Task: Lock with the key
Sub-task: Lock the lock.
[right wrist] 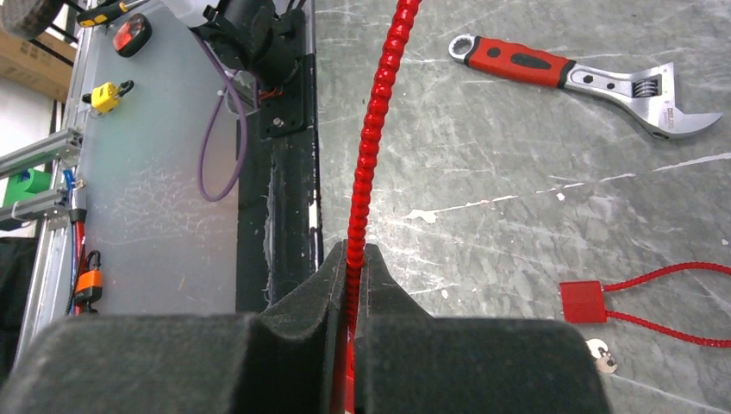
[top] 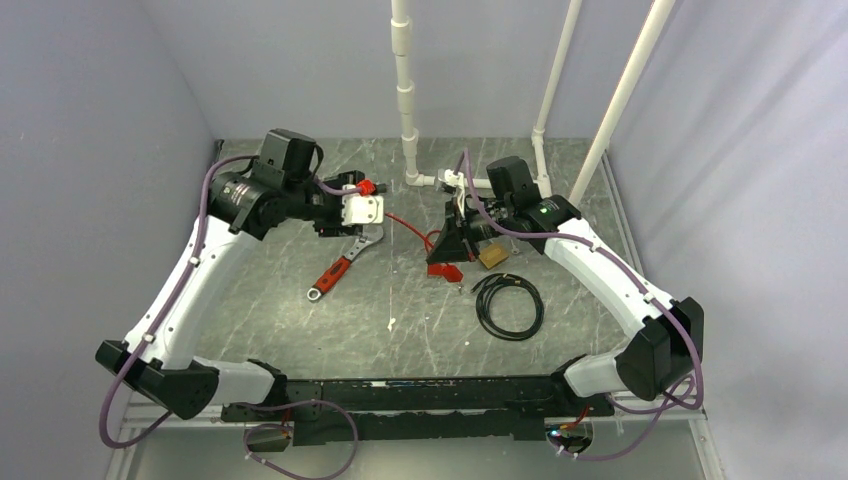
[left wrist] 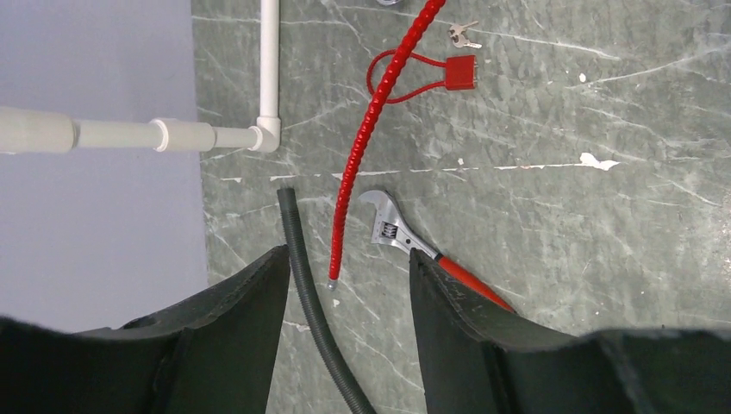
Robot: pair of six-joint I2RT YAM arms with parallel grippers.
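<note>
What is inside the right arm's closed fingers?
A red ribbed cable is pinched between the right fingers and runs out over the table. The stretch inside the grip is covered by them.

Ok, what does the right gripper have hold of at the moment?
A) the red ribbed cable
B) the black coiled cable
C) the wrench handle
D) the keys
A. In the right wrist view, the right gripper has its fingers closed on the red ribbed cable, while the wrench and keys lie free on the table.
</note>
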